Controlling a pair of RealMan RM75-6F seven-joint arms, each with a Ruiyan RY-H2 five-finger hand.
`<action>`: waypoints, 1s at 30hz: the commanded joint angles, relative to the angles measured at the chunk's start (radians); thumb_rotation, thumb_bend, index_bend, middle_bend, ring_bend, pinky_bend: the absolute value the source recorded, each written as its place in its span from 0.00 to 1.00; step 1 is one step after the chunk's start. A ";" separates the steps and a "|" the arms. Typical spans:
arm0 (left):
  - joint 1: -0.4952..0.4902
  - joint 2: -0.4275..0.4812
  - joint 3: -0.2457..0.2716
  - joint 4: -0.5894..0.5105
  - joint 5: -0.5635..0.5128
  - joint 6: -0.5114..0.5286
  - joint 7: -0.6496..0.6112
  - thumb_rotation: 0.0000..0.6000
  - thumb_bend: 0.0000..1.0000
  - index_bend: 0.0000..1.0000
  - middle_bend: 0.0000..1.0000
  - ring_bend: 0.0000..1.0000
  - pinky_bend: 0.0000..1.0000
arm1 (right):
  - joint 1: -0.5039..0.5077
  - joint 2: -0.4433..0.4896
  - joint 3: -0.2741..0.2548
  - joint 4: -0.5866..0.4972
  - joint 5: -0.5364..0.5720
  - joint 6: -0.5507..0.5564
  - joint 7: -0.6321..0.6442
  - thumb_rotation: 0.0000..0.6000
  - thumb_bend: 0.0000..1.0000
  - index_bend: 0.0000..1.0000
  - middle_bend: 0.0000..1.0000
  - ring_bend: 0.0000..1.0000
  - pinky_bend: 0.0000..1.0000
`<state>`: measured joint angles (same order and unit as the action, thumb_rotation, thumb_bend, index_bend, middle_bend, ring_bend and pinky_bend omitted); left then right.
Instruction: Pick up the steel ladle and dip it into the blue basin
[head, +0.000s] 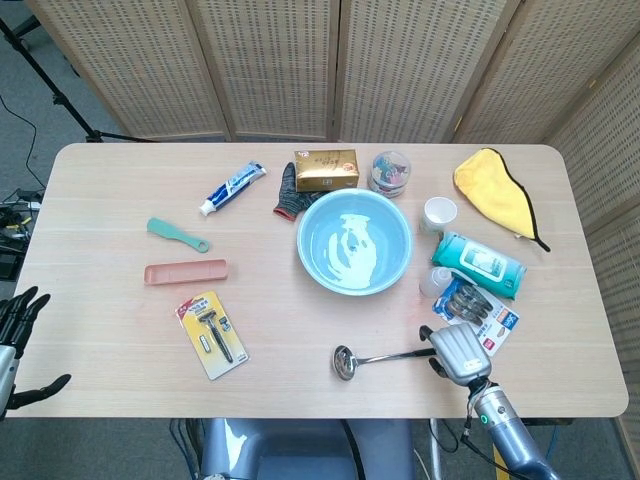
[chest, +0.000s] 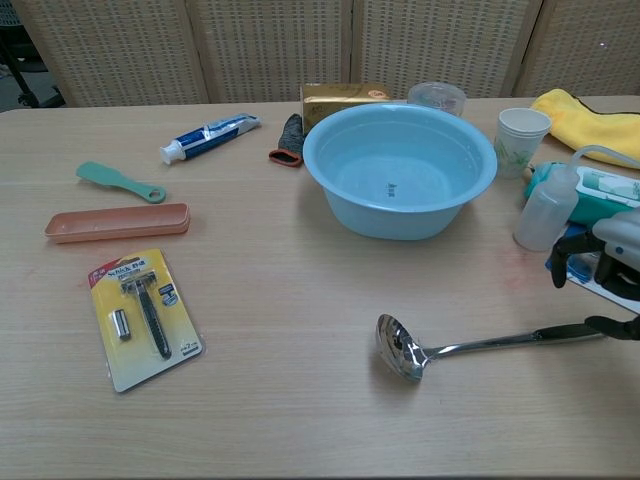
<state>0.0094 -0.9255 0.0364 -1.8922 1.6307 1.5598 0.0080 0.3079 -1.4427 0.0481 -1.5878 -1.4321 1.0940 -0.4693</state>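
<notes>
The steel ladle (head: 385, 356) (chest: 470, 344) lies flat on the table near the front edge, bowl to the left and black-tipped handle to the right. The blue basin (head: 302, 243) (chest: 400, 222) stands behind it at mid-table with water in it. My right hand (head: 458, 350) (chest: 612, 272) hovers over the handle's end with its fingers apart on either side, holding nothing; the ladle still rests on the table. Off the table's front left corner, my left hand (head: 14, 340) is spread and empty; the chest view does not show it.
Close behind the right hand are a blue blister pack (head: 478, 312), a squeeze bottle (chest: 545, 212), a wipes pack (head: 480, 262) and a paper cup (chest: 521, 140). A razor pack (chest: 145, 316), pink case (chest: 116, 221) and toothpaste (head: 231, 188) lie on the left.
</notes>
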 joint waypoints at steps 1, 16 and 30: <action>0.000 0.000 0.000 0.000 0.001 0.000 0.001 1.00 0.00 0.00 0.00 0.00 0.00 | 0.003 0.001 -0.007 -0.001 0.005 -0.001 0.008 1.00 0.31 0.42 0.92 0.85 1.00; 0.000 0.000 0.000 0.001 -0.003 0.000 0.001 1.00 0.00 0.00 0.00 0.00 0.00 | 0.011 -0.088 -0.016 0.083 0.049 0.013 0.001 1.00 0.30 0.44 0.92 0.85 1.00; 0.001 -0.005 -0.003 0.006 -0.017 0.000 0.007 1.00 0.00 0.00 0.00 0.00 0.00 | 0.027 -0.136 -0.018 0.150 0.109 -0.014 -0.023 1.00 0.31 0.45 0.92 0.85 1.00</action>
<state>0.0109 -0.9303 0.0334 -1.8867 1.6140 1.5594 0.0156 0.3316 -1.5736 0.0289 -1.4421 -1.3301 1.0852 -0.4848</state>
